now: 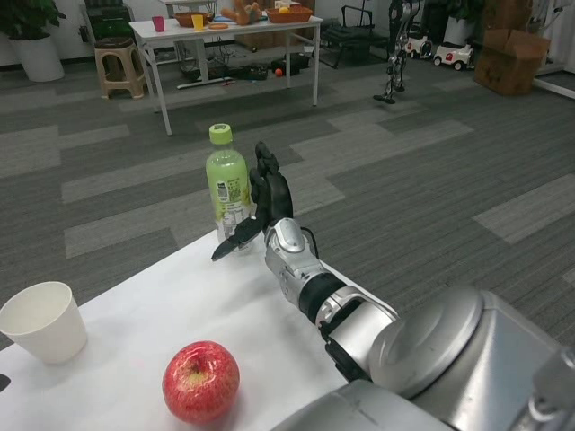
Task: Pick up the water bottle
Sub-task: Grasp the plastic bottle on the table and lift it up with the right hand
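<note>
Just beside the water bottle (228, 187) — right hand (260, 205), fingers spread, empty — near table edge (180, 256).

Bottle: the green plastic water bottle with a green cap (228, 191) stands upright near the far edge of the white table (117, 310).
Right hand: the black right hand (258, 208) is just right of the bottle, fingers spread, thumb reaching in front of the bottle's base.
Cup: the white paper cup (42, 321) stands at the table's left, well apart from the bottle.
Apple: the red apple (200, 381) lies at the near edge, right of the cup.
Background: a long white table (225, 29) stands on the floor far behind, a brown stool (119, 59) left of it.
</note>
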Controlling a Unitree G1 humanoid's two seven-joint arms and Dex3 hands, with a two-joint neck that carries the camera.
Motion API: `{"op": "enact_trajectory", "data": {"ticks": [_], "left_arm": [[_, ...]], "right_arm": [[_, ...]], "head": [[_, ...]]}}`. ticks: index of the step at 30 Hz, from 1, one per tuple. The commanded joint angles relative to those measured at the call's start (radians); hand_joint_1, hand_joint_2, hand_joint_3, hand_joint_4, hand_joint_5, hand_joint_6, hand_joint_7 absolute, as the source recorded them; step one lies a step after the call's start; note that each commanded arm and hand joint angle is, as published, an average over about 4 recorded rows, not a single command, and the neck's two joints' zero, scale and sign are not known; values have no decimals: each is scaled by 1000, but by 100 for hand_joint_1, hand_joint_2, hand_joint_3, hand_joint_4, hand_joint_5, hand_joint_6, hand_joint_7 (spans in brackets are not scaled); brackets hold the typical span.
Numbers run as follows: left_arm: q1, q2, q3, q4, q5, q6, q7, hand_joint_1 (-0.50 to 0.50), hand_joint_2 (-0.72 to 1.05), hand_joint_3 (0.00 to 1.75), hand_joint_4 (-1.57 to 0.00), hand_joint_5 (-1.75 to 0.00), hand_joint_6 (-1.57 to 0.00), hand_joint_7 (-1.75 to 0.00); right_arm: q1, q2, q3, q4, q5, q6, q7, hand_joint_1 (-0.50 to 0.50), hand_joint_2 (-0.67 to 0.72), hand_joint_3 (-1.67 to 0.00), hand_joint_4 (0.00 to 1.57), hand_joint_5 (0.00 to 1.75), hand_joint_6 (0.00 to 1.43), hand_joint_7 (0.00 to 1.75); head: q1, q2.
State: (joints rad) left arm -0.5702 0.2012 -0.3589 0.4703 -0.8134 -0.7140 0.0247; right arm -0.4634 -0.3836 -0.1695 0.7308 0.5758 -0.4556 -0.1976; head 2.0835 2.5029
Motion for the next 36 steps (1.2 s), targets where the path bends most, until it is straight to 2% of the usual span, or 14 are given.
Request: {"op": "enact_trajectory", "data": {"ticks": [1,11,16,25,33,36], "left_arm": [[-11,3,5,4,-1,-9,4,-50,-72,9,0,0,0,0],[-15,4,2,5,-1,-7,6,-50,-72,9,0,0,0,0],[-16,4,1,5,-1,-5,7,-50,-72,9,0,0,0,0],[-17,4,0,5,0,-5,8,-50,-72,9,0,0,0,0],[-15,4,0,5,0,-7,9,-50,-72,9,0,0,0,0],[-14,4,1,5,-1,-7,9,-50,-72,9,0,0,0,0]], "right_arm": [[-43,-18,-7,35,-5,-7,-8,-46,60,0,0,0,0,0],[-77,-50,-7,156,-42,17,-32,-46,58,0,0,0,0,0],[-99,-52,-7,205,-62,33,-33,-46,53,0,0,0,0,0],[-118,-49,-3,216,-101,62,-33,-46,33,0,0,0,0,0],[-135,-37,1,216,-137,84,-31,-46,22,0,0,0,0,0],[-138,-34,1,216,-155,91,-30,-46,17,0,0,0,0,5]], "head": [[5,3],[13,7],[13,8],[15,12],[23,19],[26,20]]}}
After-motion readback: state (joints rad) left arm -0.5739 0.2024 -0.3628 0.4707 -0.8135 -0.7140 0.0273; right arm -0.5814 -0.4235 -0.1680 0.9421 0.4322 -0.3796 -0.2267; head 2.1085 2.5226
